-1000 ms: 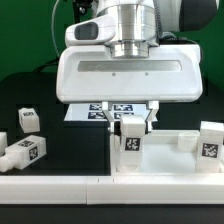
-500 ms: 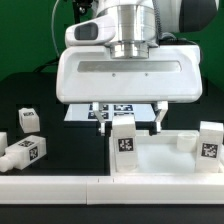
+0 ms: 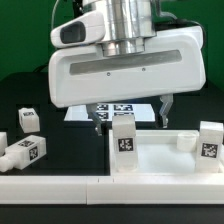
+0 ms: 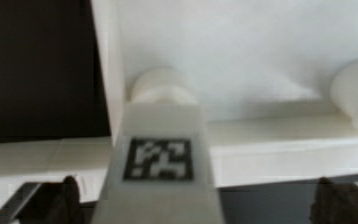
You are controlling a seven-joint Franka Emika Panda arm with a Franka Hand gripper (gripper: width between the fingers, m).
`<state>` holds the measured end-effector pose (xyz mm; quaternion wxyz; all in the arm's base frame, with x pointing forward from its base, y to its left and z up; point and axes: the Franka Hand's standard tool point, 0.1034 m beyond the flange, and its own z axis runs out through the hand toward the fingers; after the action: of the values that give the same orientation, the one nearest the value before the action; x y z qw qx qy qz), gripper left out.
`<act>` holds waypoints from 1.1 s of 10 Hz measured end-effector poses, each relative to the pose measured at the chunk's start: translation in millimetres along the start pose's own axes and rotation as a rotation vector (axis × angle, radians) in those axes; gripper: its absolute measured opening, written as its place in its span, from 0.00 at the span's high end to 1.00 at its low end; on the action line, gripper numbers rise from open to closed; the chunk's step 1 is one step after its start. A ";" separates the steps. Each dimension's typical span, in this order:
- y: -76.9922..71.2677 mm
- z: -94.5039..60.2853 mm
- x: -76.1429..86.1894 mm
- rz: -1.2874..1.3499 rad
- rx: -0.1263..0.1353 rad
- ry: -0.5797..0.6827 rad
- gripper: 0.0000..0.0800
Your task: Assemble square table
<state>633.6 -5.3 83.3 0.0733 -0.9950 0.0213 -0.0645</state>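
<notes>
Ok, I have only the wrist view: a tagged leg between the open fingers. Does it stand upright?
Observer: Yes, the leg stands upright at the corner of the panel toward the exterior view's left.
Operator: Is another leg on the panel?
Observer: Yes, a second leg stands at its corner toward the exterior view's right.
Operator: And the others?
Observer: Two loose legs rest on the black table, further to the exterior view's left.
</notes>
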 end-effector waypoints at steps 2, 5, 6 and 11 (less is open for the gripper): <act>-5.7 0.0 -1.2 0.020 0.019 -0.070 0.19; -5.2 0.4 -1.5 0.059 0.017 -0.068 0.33; -4.6 0.4 -1.4 0.122 0.014 -0.069 0.58; -1.3 3.9 -6.0 0.600 -0.016 -0.018 0.64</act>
<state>628.2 -3.1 79.0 0.0815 -0.9454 0.3141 -0.0309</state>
